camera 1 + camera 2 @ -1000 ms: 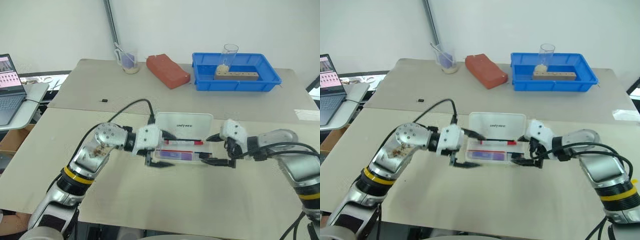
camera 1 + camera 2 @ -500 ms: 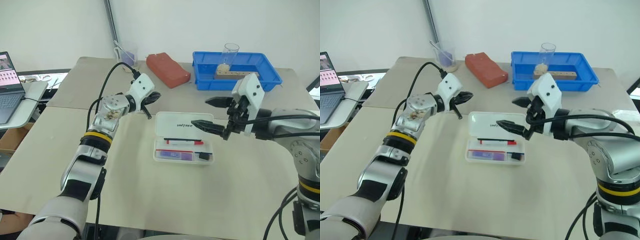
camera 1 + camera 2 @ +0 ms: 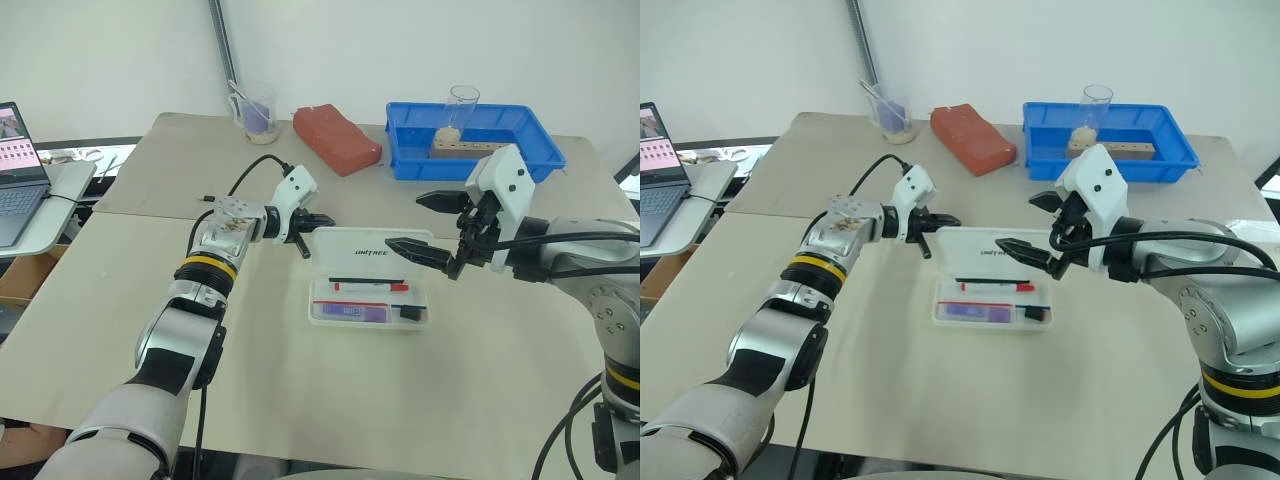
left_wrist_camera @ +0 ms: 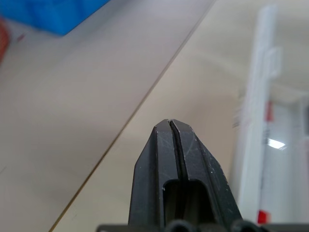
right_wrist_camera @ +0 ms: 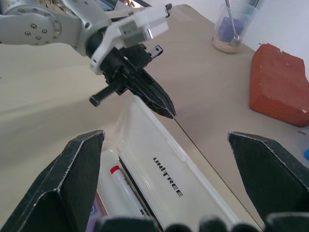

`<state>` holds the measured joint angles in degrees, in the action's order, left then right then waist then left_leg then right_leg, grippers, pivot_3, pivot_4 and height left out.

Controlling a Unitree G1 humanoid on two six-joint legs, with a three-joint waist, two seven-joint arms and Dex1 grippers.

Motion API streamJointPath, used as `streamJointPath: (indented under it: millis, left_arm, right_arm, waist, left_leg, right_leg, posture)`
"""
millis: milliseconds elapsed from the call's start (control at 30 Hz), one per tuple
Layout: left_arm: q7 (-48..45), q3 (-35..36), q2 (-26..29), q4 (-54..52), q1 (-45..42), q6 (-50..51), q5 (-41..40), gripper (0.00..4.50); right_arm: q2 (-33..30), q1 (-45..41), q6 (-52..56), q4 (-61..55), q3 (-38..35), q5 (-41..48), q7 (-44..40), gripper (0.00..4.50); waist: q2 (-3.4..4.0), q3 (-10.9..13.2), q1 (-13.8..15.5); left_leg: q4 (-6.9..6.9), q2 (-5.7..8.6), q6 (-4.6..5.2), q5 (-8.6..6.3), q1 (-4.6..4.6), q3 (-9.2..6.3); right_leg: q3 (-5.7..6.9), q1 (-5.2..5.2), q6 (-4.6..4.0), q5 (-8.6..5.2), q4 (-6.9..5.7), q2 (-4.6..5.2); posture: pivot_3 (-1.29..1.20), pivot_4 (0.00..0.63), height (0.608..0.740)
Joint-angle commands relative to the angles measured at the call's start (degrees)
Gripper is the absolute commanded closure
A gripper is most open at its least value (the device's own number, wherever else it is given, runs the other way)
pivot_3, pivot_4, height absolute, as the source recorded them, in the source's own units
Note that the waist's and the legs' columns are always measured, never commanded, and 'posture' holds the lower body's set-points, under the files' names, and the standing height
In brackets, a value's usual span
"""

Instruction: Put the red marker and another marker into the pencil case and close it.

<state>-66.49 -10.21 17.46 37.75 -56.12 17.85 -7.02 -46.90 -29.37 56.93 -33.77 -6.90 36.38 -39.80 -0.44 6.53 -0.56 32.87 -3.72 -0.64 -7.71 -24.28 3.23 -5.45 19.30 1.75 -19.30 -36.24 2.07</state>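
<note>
At frame centre: flat white plastic pencil case (image 3: 368, 280) lies open on the beige worktop (image 3: 300, 380), its lettered lid tilted up at the back.
Contents: slim white marker with red cap (image 3: 370, 287) lies in the tray; chunky purple highlighter (image 3: 348, 312) lies just below it in the picture.
Left end effector (image 3: 322, 222): clenched, empty, tip just beside the lid's upper-left corner.
Right end effector (image 3: 420, 225): spread wide, empty, hovering above the lid's right side.
Step in hand: probably closing the lid.
Doing it well: push the lid's back edge from behind with the closed tip, sweeping toward the frame bottom; steady the tray so it does not slide.
</note>
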Motion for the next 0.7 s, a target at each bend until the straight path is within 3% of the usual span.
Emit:
streamJointPath:
  millis: [33, 200, 300, 433, 567, 700]
  left_arm:
    - [-7.8, -2.5, 2.9, -12.4, 4.1, 4.2, -2.9, 4.45]
    - [-5.5, -7.8, 4.1, -21.0, 11.0, 1.4, 1.5, 4.45]
    - [-4.6, -12.4, 4.8, -25.5, 15.8, -1.3, 4.9, 4.45]
    - [-1.3, -18.4, 6.8, -26.6, 19.5, -9.3, 12.8, 4.45]
    - [0.3, -18.4, 6.9, -27.1, 20.0, -11.1, 13.5, 4.45]
    - [1.8, -12.9, 7.5, -26.4, 18.0, -11.0, 10.1, 4.45]
  right_arm:
    - [-2.9, -0.4, 0.7, -2.5, -1.8, 2.3, -1.8, 0.0]
    - [-8.7, 3.5, 0.7, -4.5, -0.3, 4.3, -7.1, 0.0]
    - [-12.2, 9.2, -2.5, -5.9, 2.5, 1.0, -9.5, 0.0]
    - [-12.1, 13.4, -8.0, -4.0, 5.0, -4.1, -8.7, 0.0]
    - [-11.5, 14.4, -10.3, -1.9, 4.9, -5.5, -9.0, 0.0]
    - [-11.6, 15.2, -12.4, 0.5, 4.2, -6.3, -9.9, 0.0]
  waist:
    - [0.04, 0.0, -0.2]
    - [0.04, 0.0, -0.2]
    - [0.02, 0.0, -0.1]
    - [-0.07, 0.0, -0.1]
    - [0.01, -0.1, -0.1]
    - [0.0, -0.1, -0.2]
  left_leg:
    - [-0.02, -0.01, 0.0, 0.0, 0.03, 0.0]
    - [-0.02, -0.06, 0.0, 0.0, 0.12, -0.02]
    - [0.03, -0.04, 0.0, 0.0, 0.1, -0.04]
    - [0.1, -0.03, 0.01, 0.0, 0.08, -0.04]
    - [0.12, -0.01, 0.01, 0.0, 0.22, 0.02]
    - [0.12, -0.03, 0.01, 0.0, 0.17, 0.0]
  right_leg:
    - [0.0, -0.03, -0.01, 0.0, 0.0, 0.0]
    - [-0.01, -0.09, -0.04, 0.01, -0.01, -0.04]
    - [-0.03, -0.18, -0.04, 0.0, 0.08, -0.02]
    - [-0.04, -0.17, -0.04, 0.01, 0.05, 0.01]
    - [-0.07, -0.28, -0.03, 0.0, 0.07, 0.04]
    - [-0.05, -0.22, -0.03, 0.0, 0.05, 0.01]
  posture:
    - [0.0, 0.15, 0.74]
    - [0.0, 0.15, 0.74]
    - [0.0, 0.15, 0.74]
    - [0.0, 0.15, 0.74]
    - [0.0, 0.15, 0.74]
    - [0.0, 0.15, 0.74]
